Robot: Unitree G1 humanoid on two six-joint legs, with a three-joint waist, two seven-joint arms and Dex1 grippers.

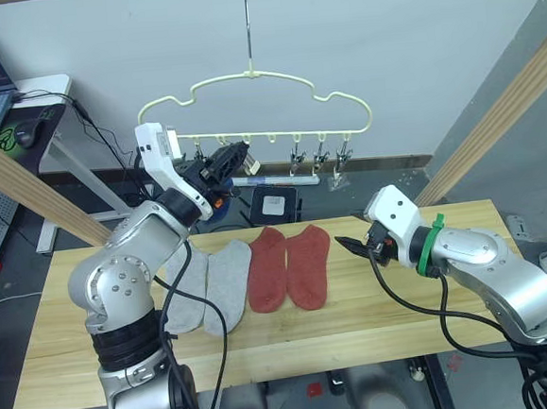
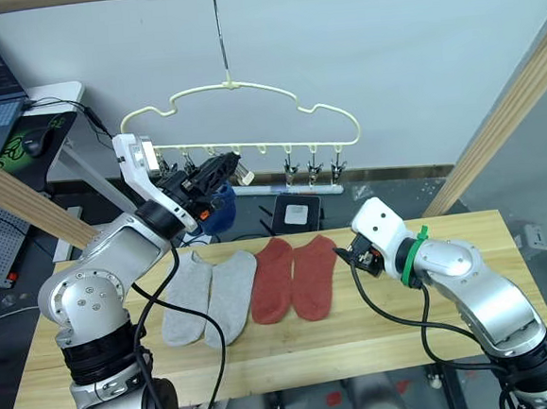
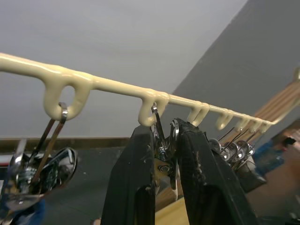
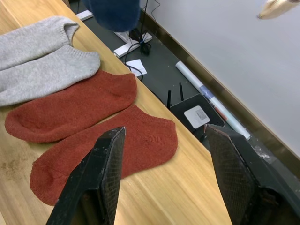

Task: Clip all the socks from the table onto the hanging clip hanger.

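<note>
Silver arms, white wrists, black fingers

Both arms have rounded silver shells with small screws and black joints; black cables loop alongside. The right arm wears a green band at 3 o'clock of its white wrist block. Finger pads (image 4: 234, 173) show fine cross-hatching.

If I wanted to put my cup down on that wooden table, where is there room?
The table is bare at the robot's left end, beside the grey socks, and along the near edge. The right half beyond the red socks has bare wood, but the right gripper hovers there, fingers open. The middle is crowded with socks.
</note>
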